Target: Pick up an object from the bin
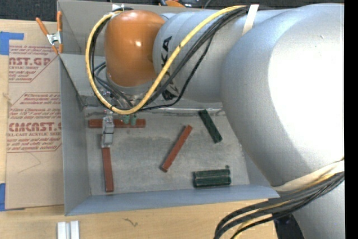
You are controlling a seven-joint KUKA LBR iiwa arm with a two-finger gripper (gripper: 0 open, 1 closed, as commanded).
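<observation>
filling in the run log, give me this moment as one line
jaws: low at left of bin, at crosswise red-brown stick | nearest other: lengthwise red-brown stick | lift: not yet

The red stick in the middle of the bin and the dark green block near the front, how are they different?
The red stick is reddish brown; the green block is dark green. The red stick is long and thin; the green block is shorter and thicker. The red stick lies slanted; the green block lies nearly level by the front wall. Both lie flat on the bin floor, apart from each other.
</observation>
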